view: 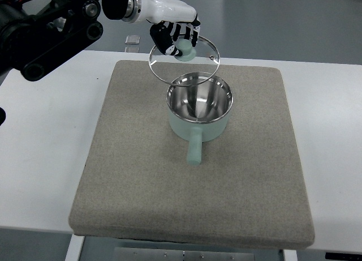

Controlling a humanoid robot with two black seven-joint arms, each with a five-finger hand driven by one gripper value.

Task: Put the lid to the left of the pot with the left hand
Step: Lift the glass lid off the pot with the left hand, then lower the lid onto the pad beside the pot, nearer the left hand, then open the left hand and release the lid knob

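A mint-green pot (pixel 199 111) with a shiny steel inside stands on the grey mat (pixel 130 176), its handle pointing toward me. My left hand (pixel 176 37) comes in from the upper left and is shut on the mint knob (pixel 186 50) of a glass lid (pixel 184 60). The lid is held tilted in the air, just above and behind the pot's far-left rim. The right arm does not show.
The mat lies on a white table (pixel 39 142). Bare mat stretches left of the pot. A small grey square object (pixel 133 39) sits at the table's far edge, behind the mat. The black left arm (pixel 45 29) fills the upper left corner.
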